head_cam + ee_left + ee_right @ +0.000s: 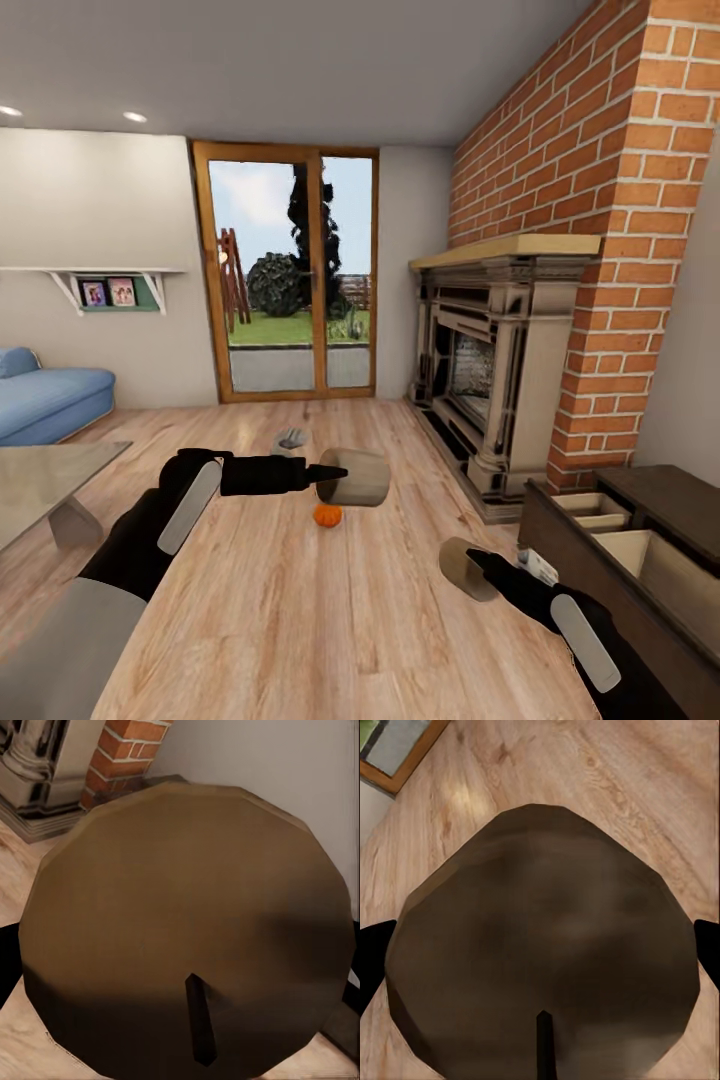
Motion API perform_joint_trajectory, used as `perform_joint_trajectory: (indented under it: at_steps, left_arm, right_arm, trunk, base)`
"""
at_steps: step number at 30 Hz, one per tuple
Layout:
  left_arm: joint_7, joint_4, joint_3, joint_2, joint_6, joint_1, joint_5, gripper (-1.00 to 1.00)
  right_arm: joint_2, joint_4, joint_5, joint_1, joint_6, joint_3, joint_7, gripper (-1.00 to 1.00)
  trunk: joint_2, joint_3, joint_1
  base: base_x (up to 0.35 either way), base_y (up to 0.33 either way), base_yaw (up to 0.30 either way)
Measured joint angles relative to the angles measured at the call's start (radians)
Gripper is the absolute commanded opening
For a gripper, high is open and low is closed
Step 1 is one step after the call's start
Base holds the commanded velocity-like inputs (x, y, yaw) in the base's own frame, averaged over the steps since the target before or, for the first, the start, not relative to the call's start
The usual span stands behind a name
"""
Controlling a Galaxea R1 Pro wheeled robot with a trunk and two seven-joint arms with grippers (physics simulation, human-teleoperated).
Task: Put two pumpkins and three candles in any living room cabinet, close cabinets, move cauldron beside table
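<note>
My left gripper (342, 474) is shut on a tan candle (356, 478), held sideways above the wood floor; in the left wrist view the candle's wick end (187, 922) sits between dark fingertips (6, 960). My right gripper (482, 568) is shut on another candle (459, 568), whose wick end (540, 952) shows in the right wrist view. One orange pumpkin (327, 514) lies on the floor just below the left candle. The dark-brown cabinet (560, 540) stands at the right with two drawers open. The glass table (45, 478) is at the left. The cauldron is out of view.
A brick fireplace (500, 370) with a raised hearth lines the right wall beyond the cabinet. A small grey object (290, 438) lies on the floor near the glass door (290, 280). A blue sofa (45, 400) sits at the far left.
</note>
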Motion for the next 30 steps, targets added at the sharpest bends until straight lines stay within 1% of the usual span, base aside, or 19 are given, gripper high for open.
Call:
perform_joint_trajectory:
  at_steps: [8, 11, 26, 30]
  left_arm:
    - [-0.003, -0.002, 0.001, 0.0, 0.0, 0.0, -0.001, -1.0]
    - [-0.003, -0.003, 0.001, 0.0, 0.001, 0.0, -0.001, -1.0]
    - [-0.002, -0.002, 0.001, 0.0, 0.0, 0.0, -0.006, -1.0]
    - [-0.002, -0.002, 0.001, 0.0, 0.001, 0.0, -0.005, -1.0]
  right_arm:
    - [0.0, 0.0, 0.001, 0.0, 0.0, 0.0, 0.0, -1.0]
    - [0.0, 0.001, 0.0, 0.0, 0.0, 0.0, 0.0, -1.0]
    - [0.0, 0.001, -0.001, 0.0, 0.0, 0.0, 0.0, -1.0]
    - [0.001, 0.0, -0.002, 0.0, 0.0, 0.0, 0.0, -1.0]
  trunk:
    - [0.0, 0.005, 0.0]
    - [0.0, 0.006, 0.0]
    - [0.0, 0.016, 0.0]
    - [0.0, 0.018, 0.0]
  base:
    - [0.003, 0.004, -0.282]
    - [0.114, 0.1, -0.279]
    - [0.219, 0.187, -0.276]
    - [0.24, 0.198, -0.129]
